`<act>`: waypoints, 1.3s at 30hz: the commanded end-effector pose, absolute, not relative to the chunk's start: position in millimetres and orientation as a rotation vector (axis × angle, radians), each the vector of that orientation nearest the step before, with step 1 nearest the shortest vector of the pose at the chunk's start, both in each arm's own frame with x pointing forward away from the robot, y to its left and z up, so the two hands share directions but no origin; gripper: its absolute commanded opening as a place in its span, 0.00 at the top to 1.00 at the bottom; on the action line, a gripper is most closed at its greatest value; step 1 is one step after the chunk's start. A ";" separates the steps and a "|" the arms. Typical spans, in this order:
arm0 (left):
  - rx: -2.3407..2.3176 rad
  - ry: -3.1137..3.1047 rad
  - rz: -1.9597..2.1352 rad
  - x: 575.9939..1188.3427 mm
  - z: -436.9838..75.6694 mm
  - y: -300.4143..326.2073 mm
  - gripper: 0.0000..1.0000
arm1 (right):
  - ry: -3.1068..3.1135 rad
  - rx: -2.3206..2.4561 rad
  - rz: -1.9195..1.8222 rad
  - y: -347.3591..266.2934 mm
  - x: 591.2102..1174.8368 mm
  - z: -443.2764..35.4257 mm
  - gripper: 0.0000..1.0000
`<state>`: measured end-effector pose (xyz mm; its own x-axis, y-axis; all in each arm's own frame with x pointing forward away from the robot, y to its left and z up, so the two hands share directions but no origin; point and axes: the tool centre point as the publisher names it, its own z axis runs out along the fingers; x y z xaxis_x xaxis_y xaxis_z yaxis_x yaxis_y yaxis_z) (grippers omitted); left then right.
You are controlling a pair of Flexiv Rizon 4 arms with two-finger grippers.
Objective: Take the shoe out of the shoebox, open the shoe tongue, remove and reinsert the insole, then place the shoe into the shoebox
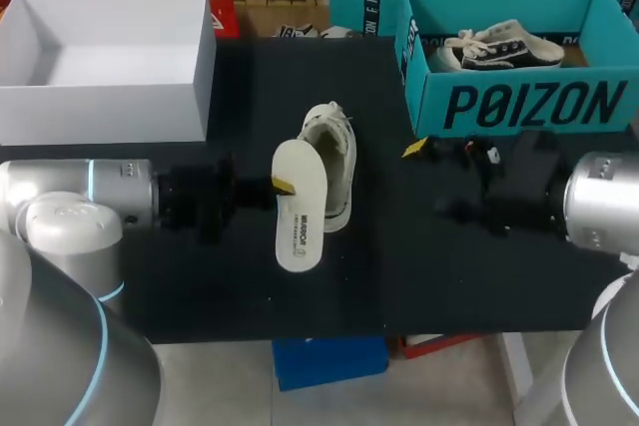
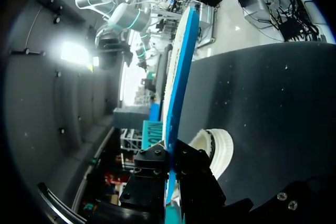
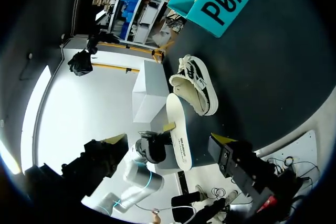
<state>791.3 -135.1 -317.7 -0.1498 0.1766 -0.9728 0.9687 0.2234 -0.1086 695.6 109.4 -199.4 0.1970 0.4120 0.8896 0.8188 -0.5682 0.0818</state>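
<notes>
My left gripper is shut on the edge of a white insole, holding it just above the black table mat. In the left wrist view the insole stands edge-on between the fingers, its blue underside showing. The white shoe stands upright on the mat right beside the insole, also seen as the shoe and the shoe. My right gripper hangs open to the right of the shoe, holding nothing. Its yellow-tipped fingers stand wide apart, with the insole ahead of them.
A teal shoebox stands at the back right with another shoe inside. An empty white box sits at the back left. The mat's front edge runs just below the insole.
</notes>
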 end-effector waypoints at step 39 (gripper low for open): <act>1.464 1.797 -0.983 774.8 -307.2 -127.2 1.00 | -1.212 -2.114 -1.287 105.2 685.1 -196.4 0.00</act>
